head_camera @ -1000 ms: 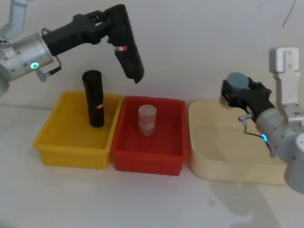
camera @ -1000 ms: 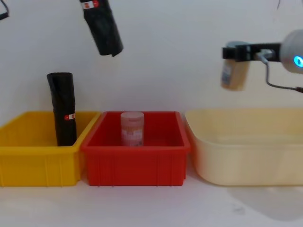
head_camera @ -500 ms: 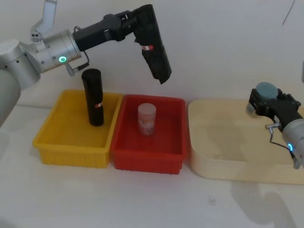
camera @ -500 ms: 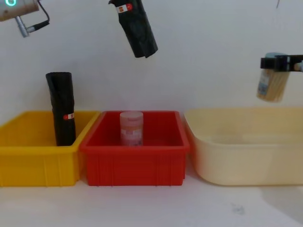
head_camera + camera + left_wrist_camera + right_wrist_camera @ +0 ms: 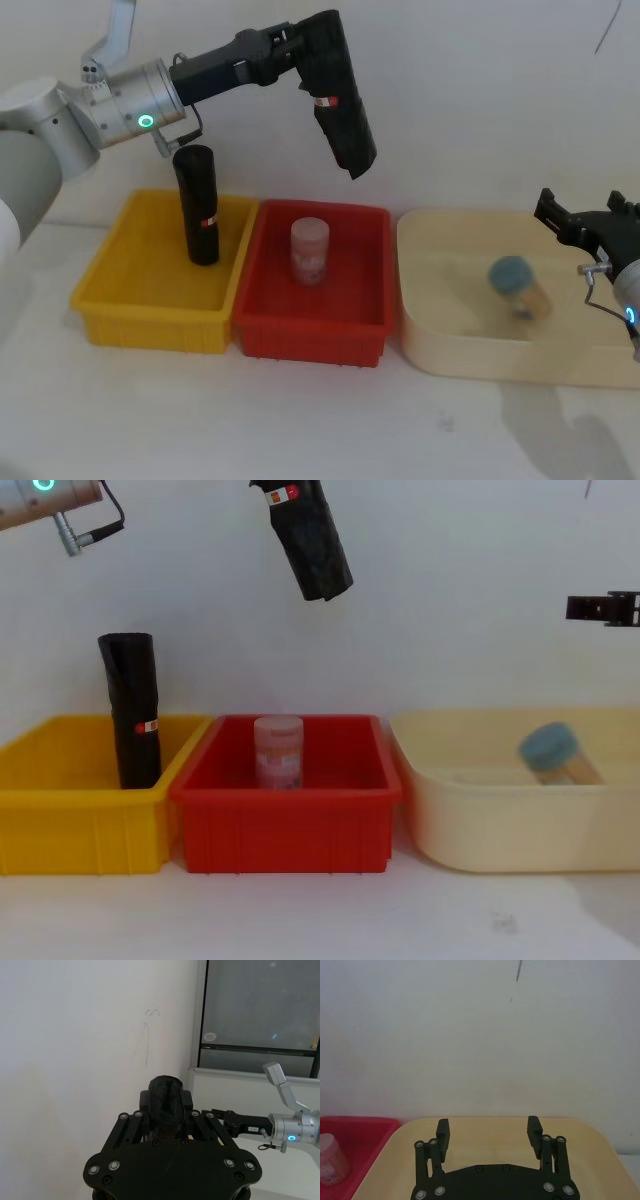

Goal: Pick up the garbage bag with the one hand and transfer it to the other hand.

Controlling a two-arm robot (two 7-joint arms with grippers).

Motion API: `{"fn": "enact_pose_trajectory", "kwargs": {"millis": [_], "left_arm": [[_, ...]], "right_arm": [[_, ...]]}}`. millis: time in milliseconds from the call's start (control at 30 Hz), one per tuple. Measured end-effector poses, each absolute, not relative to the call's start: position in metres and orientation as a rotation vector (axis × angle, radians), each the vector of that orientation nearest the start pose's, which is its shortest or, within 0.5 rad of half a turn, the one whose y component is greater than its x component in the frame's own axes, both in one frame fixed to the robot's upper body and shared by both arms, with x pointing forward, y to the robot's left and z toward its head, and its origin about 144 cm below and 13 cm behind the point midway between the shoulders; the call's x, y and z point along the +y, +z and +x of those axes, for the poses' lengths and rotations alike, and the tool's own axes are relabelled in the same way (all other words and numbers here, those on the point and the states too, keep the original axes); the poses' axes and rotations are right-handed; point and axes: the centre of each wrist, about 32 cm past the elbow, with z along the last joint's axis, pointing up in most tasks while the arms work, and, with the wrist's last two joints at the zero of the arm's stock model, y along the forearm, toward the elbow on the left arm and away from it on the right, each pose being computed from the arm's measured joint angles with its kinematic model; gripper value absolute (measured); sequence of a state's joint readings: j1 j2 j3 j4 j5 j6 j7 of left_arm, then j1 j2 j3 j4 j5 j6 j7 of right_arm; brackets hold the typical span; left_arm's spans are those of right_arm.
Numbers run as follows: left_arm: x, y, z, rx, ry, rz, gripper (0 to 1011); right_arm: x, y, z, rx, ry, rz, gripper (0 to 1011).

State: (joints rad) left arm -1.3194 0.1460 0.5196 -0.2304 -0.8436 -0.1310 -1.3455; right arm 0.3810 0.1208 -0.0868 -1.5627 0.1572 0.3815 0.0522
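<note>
Garbage bag (image 5: 338,95): black roll, tilted, held aloft above the far edge of the red bin (image 5: 310,340). Left gripper (image 5: 300,62): green-ringed arm, fingers clamped on the roll's upper end, the lower end hanging free. Right gripper (image 5: 585,215): blue-ringed arm, fingers spread wide and holding nothing, above the beige tub (image 5: 450,350), well apart from the bag. Blue-lidded jar (image 5: 520,285): in the tub, blurred, apparently on its side. Second black roll (image 5: 197,205): upright in the yellow bin (image 5: 110,290). Pink jar (image 5: 309,252): upright in the red bin.
</note>
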Motion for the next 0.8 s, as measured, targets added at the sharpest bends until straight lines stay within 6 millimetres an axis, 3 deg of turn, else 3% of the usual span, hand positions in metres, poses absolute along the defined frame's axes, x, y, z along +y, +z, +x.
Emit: {"fn": "enact_pose_trajectory", "kwargs": {"millis": [100, 467, 800], "left_arm": [[0.279, 1.355, 0.729, -0.048, 0.277, -0.31, 331], [0.277, 1.357, 0.731, -0.046, 0.267, -0.308, 331], [0.276, 1.357, 0.731, -0.046, 0.263, -0.307, 331]], "right_arm": [[-0.236, 1.278, 0.547, 0.019, -1.429, -0.012, 1001], [-0.23, 1.28, 0.547, -0.012, -1.393, 0.001, 1000], [-0.199, 1.29, 0.547, -0.106, -1.276, 0.034, 1000]]}}
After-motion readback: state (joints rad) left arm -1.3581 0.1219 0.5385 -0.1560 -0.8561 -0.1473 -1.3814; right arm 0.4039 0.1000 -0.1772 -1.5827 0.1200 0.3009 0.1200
